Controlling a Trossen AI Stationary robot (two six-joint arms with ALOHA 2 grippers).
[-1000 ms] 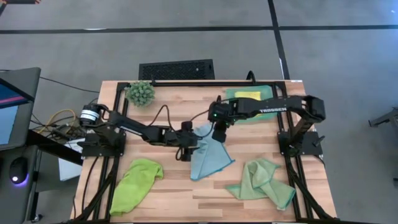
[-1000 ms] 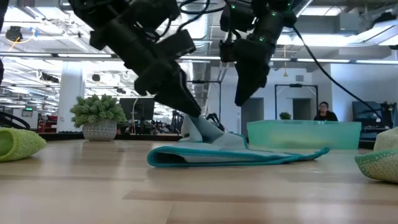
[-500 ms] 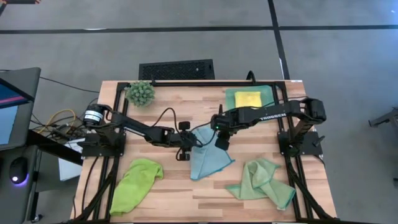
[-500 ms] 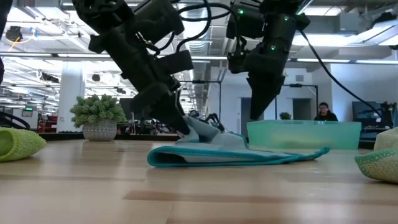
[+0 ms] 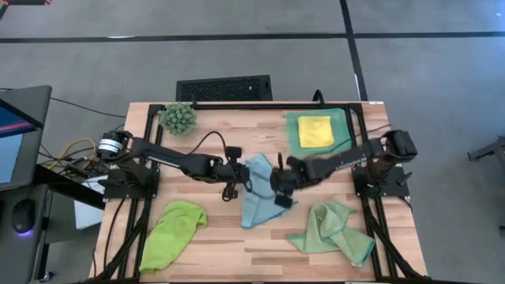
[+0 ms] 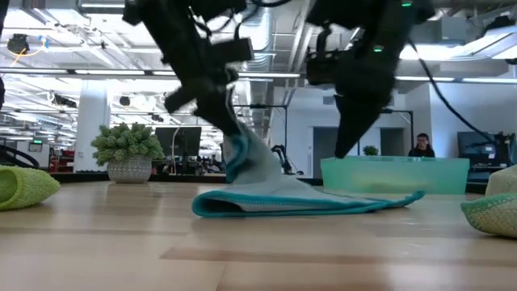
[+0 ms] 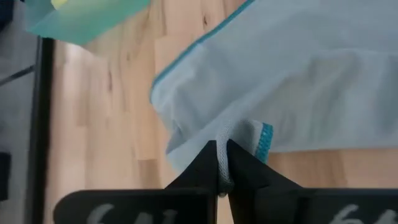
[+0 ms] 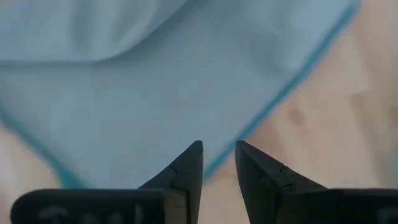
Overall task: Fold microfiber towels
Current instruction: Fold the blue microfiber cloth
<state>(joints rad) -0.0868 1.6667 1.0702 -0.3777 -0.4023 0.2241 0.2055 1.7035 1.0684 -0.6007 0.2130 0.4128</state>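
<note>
The blue towel [image 5: 260, 189] lies mid-table, partly folded, its left edge lifted — the left hand [image 7: 219, 163] is clamped on that edge, a pinch of cloth squeezed between the two fingers. The right hand [image 8: 218, 163] hovers just above the towel's right side, fingers a little apart and gripping nothing. The yellow towel [image 5: 315, 131] rests folded in the teal tray [image 5: 341, 118] at the far right. The lime towel [image 5: 172, 234] lies bunched near left, the sage towel [image 5: 332, 230] crumpled near right. A plant [image 5: 179, 118] stands far left on the table [image 5: 213, 118].
</note>
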